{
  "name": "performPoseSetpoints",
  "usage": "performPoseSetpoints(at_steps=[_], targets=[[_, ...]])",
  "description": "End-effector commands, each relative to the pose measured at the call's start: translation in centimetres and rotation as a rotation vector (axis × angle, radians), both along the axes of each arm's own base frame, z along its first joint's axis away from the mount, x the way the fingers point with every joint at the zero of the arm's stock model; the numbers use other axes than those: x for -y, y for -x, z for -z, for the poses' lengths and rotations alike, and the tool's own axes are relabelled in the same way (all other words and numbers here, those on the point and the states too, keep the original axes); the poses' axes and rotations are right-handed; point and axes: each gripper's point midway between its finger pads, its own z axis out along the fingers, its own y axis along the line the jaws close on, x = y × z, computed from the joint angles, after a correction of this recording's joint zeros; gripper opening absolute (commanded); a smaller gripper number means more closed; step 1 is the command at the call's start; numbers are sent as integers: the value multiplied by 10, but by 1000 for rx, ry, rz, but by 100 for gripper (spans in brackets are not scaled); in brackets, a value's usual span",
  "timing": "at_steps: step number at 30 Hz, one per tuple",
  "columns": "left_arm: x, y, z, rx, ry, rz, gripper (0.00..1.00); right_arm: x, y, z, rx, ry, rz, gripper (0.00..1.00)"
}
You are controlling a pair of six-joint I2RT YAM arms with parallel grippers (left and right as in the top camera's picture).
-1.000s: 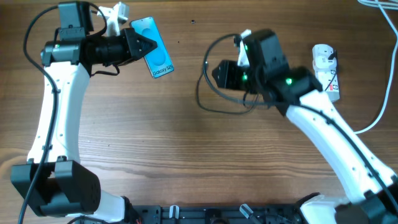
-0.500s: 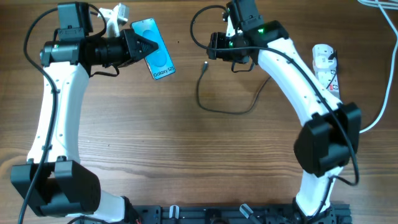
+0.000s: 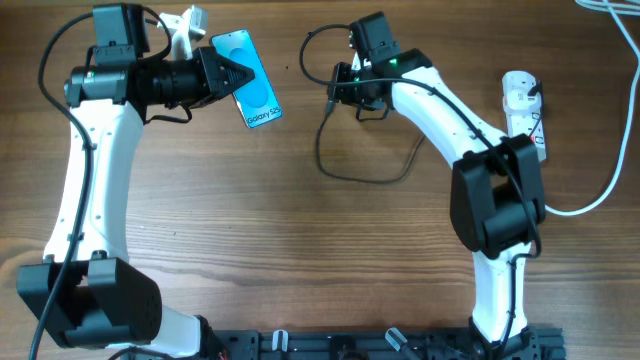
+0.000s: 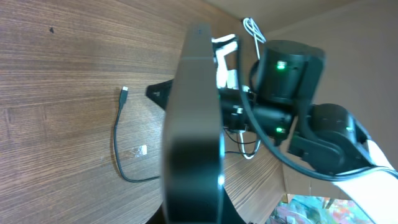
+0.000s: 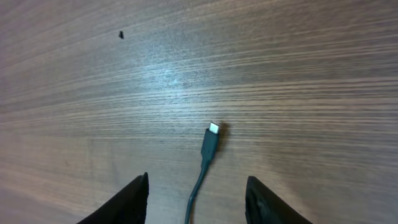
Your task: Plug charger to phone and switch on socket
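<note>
The phone (image 3: 250, 88), turquoise with "Galaxy S25" text, is held in my left gripper (image 3: 232, 75) at the back left, above the table; in the left wrist view it shows edge-on as a dark slab (image 4: 193, 124). The charger cable (image 3: 350, 175) lies in a loop on the wood, its connector tip (image 3: 330, 102) pointing to the back. My right gripper (image 3: 340, 92) is open just above that tip; in the right wrist view the connector (image 5: 210, 140) lies between and ahead of the two fingers (image 5: 196, 199). The socket (image 3: 524, 115) lies at the far right with a black plug in it.
The socket's thick white cord (image 3: 600, 190) curves along the right edge of the table. A white camera mount sits on the left arm. A small dark speck (image 5: 120, 35) marks the wood beyond the connector.
My right arm has swung from the table's middle to the back and left, ending over the charger's connector tip. The left arm and phone have not moved.
</note>
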Motion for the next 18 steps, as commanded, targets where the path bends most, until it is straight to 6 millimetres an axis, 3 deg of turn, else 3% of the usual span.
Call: performPoseSetpoints(at_steps=[1, 7, 18], targets=[[3, 0, -5, 5, 31, 17, 4, -12, 3, 22, -23, -4, -13, 47], [3, 0, -5, 5, 31, 17, 4, -14, -2, 50, -37, 19, 28, 45], [2, 0, -4, 5, 25, 13, 4, -10, -10, 55, -9, 37, 62, 45]])
